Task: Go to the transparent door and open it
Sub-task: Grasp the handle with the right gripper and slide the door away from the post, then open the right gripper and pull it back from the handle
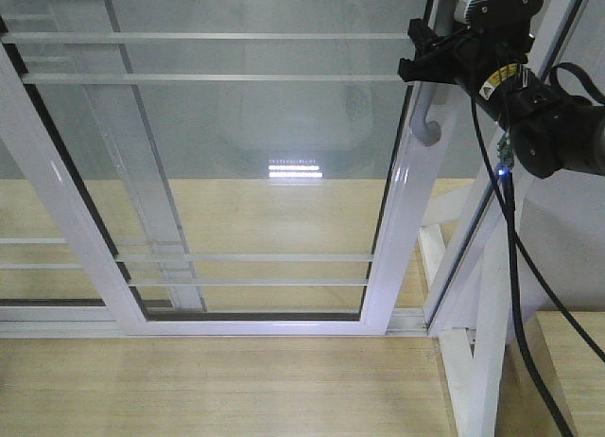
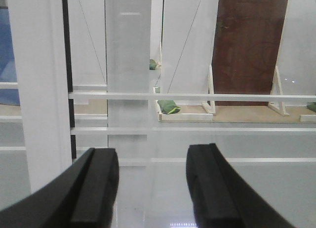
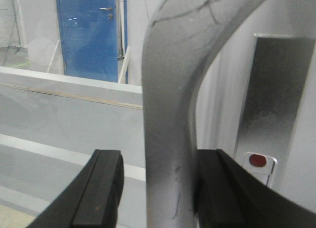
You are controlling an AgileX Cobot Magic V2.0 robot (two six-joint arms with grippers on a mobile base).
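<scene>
Two spread grippers: right gripper point(image 3: 159, 159) straddles one grey handle point(image 3: 168, 114) on the transparent door point(image 1: 236, 172), left gripper point(image 2: 153, 159) empty.

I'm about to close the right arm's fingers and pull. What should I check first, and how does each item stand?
1. Handle between the fingers of the right gripper: ok.
2. Fingers shut on the handle: not ok; a gap shows beside one finger.
3. Left gripper open and empty: ok.
4. Transparent door latched or free to move: cannot tell.
5. Black cable clear of the white frame: cannot tell; in the front view it hangs across the frame.
</scene>
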